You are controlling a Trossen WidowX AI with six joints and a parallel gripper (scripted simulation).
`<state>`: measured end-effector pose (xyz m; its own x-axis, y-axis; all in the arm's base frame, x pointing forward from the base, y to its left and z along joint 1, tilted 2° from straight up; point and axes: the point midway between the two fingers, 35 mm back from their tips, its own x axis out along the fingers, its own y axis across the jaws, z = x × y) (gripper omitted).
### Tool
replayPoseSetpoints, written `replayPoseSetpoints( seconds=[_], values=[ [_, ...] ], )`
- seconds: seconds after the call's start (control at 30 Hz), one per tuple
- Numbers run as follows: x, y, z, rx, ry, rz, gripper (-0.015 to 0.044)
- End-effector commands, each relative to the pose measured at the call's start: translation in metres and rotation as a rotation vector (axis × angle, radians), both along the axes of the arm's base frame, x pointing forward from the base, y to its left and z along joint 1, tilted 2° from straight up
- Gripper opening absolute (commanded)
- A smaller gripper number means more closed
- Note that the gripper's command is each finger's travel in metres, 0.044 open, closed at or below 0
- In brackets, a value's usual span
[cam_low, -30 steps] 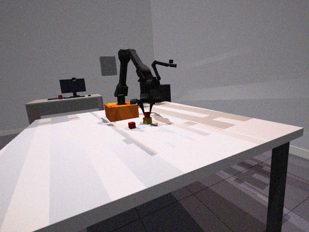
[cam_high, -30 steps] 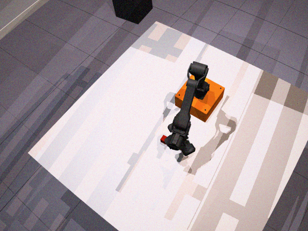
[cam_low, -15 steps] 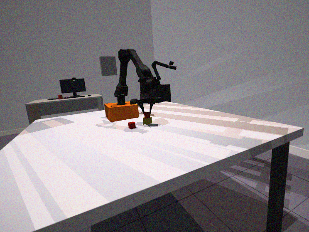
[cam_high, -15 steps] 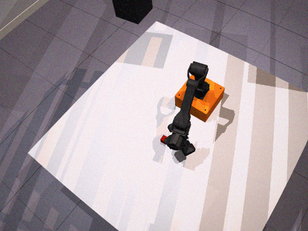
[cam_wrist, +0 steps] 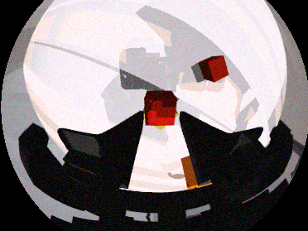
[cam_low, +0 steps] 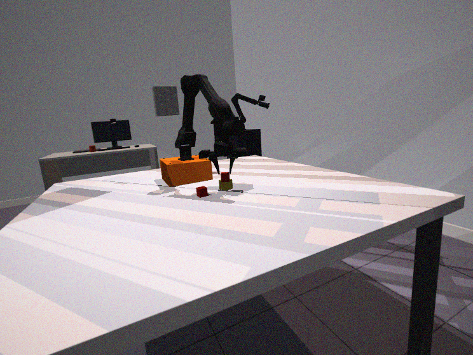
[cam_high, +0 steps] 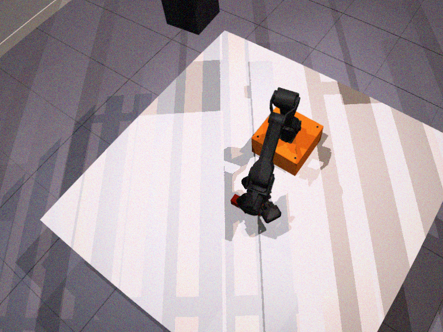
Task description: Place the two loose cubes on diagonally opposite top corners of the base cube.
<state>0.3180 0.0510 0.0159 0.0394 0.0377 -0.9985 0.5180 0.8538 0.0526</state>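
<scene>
The yellow-green base cube (cam_low: 226,186) stands on the table; the wrist view shows only slivers of it. One red cube (cam_low: 224,177) (cam_wrist: 161,120) sits on top of it and looks level. Which corner it covers I cannot tell. My gripper (cam_low: 224,172) (cam_wrist: 161,114) is open, its fingertips parted on either side of this cube, near its top, with slim gaps. The other red cube (cam_high: 234,199) (cam_low: 201,191) (cam_wrist: 217,69) lies on the table beside the base cube, outside the fingers. In the top view the arm hides the base cube and fingertips.
The orange block (cam_high: 295,143) (cam_low: 189,171) under the arm's foot stands behind the cubes on the white table (cam_high: 147,199) (cam_low: 157,252). A desk (cam_low: 138,153) with a monitor (cam_low: 111,131) is in the background. Shadows and light stripes cross the table.
</scene>
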Motion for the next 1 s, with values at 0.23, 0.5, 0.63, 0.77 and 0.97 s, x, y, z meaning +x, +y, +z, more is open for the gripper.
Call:
replayPoseSetpoints(
  seconds=[0.23, 0.5, 0.63, 0.77, 0.97],
  values=[
    [0.002, 0.0, 0.016, 0.002, -0.015, 0.001, 0.0205],
    [0.002, 0.0, 0.025, 0.002, -0.015, 0.001, 0.0205],
    [0.002, 0.0, 0.026, 0.002, -0.015, 0.001, 0.0205],
    [0.002, 0.0, 0.026, 0.002, -0.015, 0.001, 0.0205],
    [0.005, -0.038, 0.034, 0.012, 0.003, -0.365, 0.0265]
  ],
)
